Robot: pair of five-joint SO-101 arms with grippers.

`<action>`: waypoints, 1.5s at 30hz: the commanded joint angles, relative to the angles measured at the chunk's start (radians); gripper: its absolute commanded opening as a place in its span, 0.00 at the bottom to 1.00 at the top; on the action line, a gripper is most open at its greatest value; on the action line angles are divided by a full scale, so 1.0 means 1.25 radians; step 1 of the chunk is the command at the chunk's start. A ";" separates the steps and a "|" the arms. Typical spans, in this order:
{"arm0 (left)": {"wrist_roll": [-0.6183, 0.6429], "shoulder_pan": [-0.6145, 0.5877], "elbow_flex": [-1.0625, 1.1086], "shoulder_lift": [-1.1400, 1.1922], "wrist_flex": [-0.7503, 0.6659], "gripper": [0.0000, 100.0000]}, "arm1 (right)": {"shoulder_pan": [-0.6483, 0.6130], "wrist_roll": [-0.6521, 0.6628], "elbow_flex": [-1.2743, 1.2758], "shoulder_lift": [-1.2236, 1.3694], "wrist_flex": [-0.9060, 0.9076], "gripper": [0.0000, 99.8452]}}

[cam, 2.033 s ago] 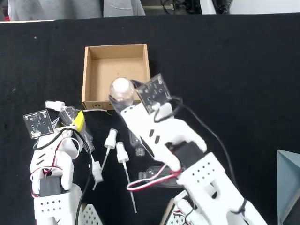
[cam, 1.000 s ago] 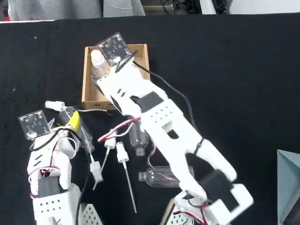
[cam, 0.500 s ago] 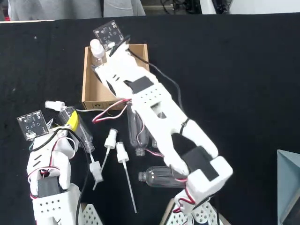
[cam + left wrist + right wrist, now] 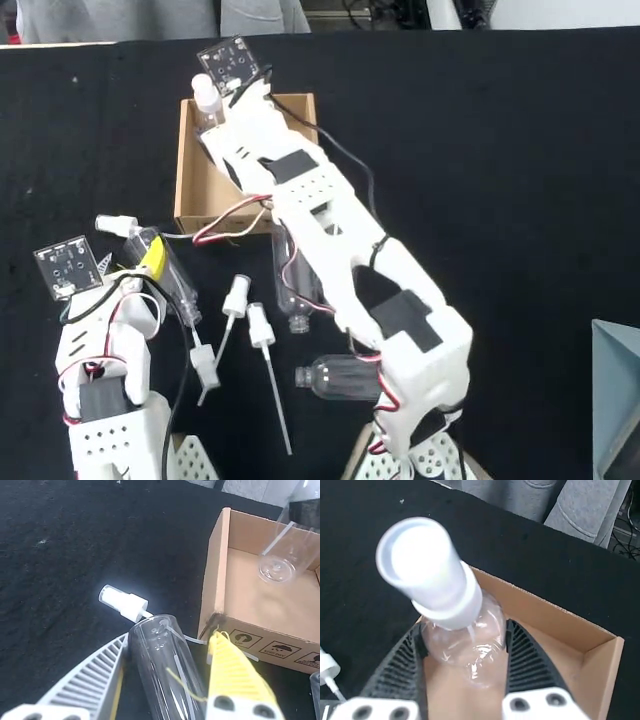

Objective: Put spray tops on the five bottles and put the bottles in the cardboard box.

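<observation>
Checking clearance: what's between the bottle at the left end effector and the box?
The thin tube of a loose spray top; the left wrist view shows it.

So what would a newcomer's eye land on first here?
The right arm stretches across the table, right fingers shut on a white-capped bottle over the cardboard box's far left corner. Next, the left fingers are open over a second bottle by the box's near left corner, with loose spray tops and two uncapped bottles lying in front of the box.

Black table [image 4: 520,150]: box [image 4: 183,170], bottles [image 4: 340,377], spray tops [image 4: 234,297]
</observation>
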 commanded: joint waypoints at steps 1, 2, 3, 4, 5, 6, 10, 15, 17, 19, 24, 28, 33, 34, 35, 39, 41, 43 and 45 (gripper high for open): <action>-0.006 0.001 -0.018 -0.009 -0.018 0.23 | 0.017 0.000 -0.083 -0.003 -0.022 0.02; -0.006 0.001 -0.018 -0.009 -0.018 0.23 | 0.017 0.000 -0.089 0.003 -0.022 0.02; -0.006 0.001 -0.018 -0.009 -0.018 0.23 | 0.017 0.000 -0.095 0.009 -0.022 0.02; -0.006 0.001 -0.018 -0.009 -0.018 0.23 | 0.017 0.000 -0.102 0.015 -0.022 0.02; -0.006 0.001 -0.018 -0.009 -0.018 0.23 | 0.017 -0.001 -0.110 0.023 -0.022 0.02; -0.006 0.001 -0.018 -0.009 -0.018 0.23 | 0.017 -0.006 -0.117 0.028 -0.022 0.02; -0.006 0.001 -0.018 -0.009 -0.018 0.23 | 0.018 -0.096 -0.132 0.039 -0.022 0.02; -0.006 0.001 -0.018 -0.009 -0.018 0.23 | 0.018 -0.115 -0.137 0.051 -0.025 0.02; -0.006 0.001 -0.018 -0.009 -0.018 0.23 | 0.018 -0.117 -0.138 0.058 -0.044 0.02; -0.006 0.002 -0.018 -0.009 -0.018 0.23 | 0.018 -0.115 -0.141 0.072 -0.063 0.02; -0.006 0.002 -0.018 -0.009 -0.018 0.23 | 0.018 -0.112 -0.141 0.110 -0.101 0.02; -0.006 0.002 -0.018 -0.009 -0.018 0.23 | 0.018 -0.112 -0.141 0.132 -0.134 0.02; -0.006 0.002 -0.018 -0.009 -0.018 0.23 | 0.018 -0.112 -0.141 0.163 -0.169 0.03; -0.006 0.002 -0.018 -0.009 -0.018 0.23 | 0.018 -0.112 -0.141 0.170 -0.176 0.03; -0.006 0.002 -0.018 -0.009 -0.018 0.23 | 0.018 -0.110 -0.141 0.174 -0.180 0.03; -0.006 0.002 -0.018 -0.009 -0.018 0.23 | 0.018 -0.110 -0.150 0.192 -0.179 0.03; -0.006 0.002 -0.018 -0.009 -0.018 0.23 | 0.018 -0.110 -0.160 0.206 -0.179 0.03; -0.006 0.002 -0.017 -0.009 -0.018 0.23 | 0.026 -0.110 -0.172 0.222 -0.176 0.03; -0.006 0.002 -0.017 -0.009 -0.018 0.23 | 0.029 -0.110 -0.182 0.239 -0.176 0.03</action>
